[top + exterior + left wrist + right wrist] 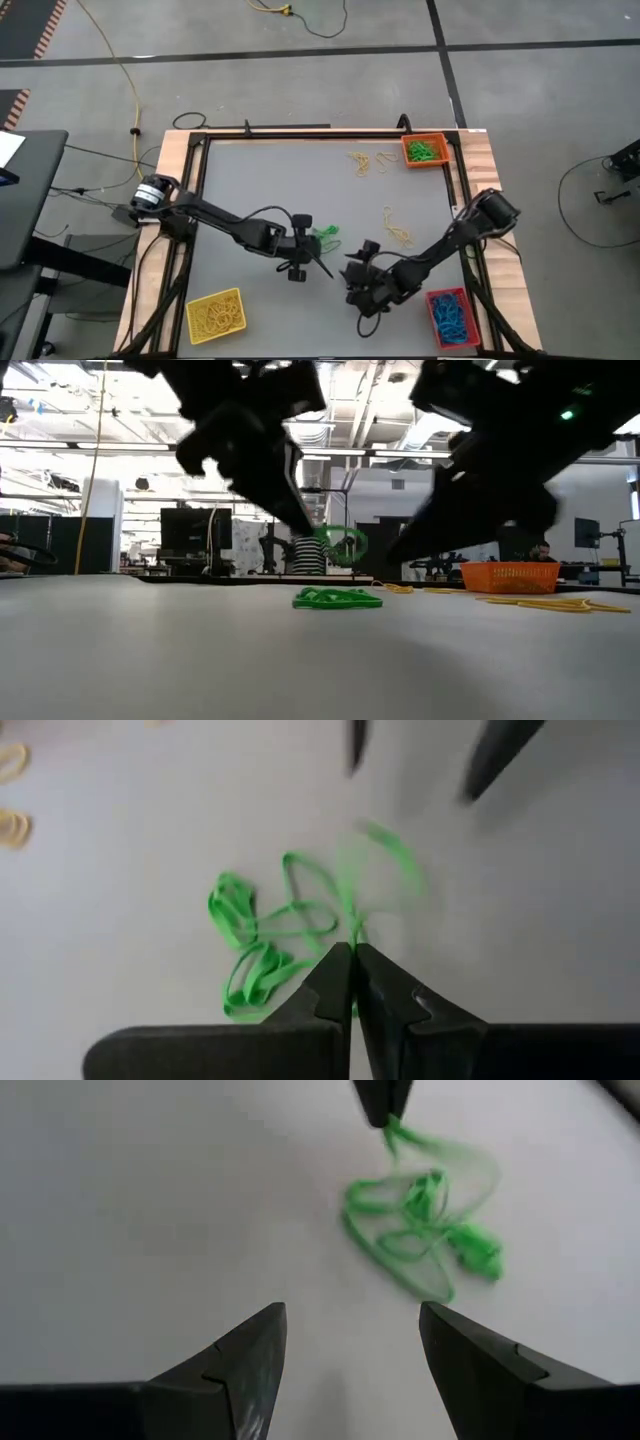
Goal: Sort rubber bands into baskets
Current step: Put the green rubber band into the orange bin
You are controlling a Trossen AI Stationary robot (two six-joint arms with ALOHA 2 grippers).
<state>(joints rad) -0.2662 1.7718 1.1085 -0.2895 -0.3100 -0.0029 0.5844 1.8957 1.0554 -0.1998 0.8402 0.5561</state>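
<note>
The two fingers (330, 990) of the left gripper (352, 960) are pressed together at their tips, and between them they pinch one green rubber band (385, 870) that is lifted off the table and blurred. In the low view this same band hangs as a small loop (343, 543) above the surface. Just under it, a small heap of green rubber bands (265, 935) lies on the grey table (280, 180) — I cannot count how many are in the heap, because they are tangled.

The right gripper (350, 1345) is near, a little apart from the heap, with its fingers (240, 1360) spread wide and nothing between them. In the high view both grippers meet near the middle of the table, the left gripper (318, 262) beside the green heap (327, 234) and the right gripper (352, 268) just next to it.

There are three baskets. The yellow basket (214, 315) stands at the near left corner and holds yellow bands. The orange basket (425, 150) stands at the far right corner and holds green bands. The third basket (452, 318), at the near right corner, holds blue bands.

Loose yellow rubber bands lie in two groups on the table — one (368, 162) just beside the orange basket, another (397, 230) further toward the right arm.
</note>
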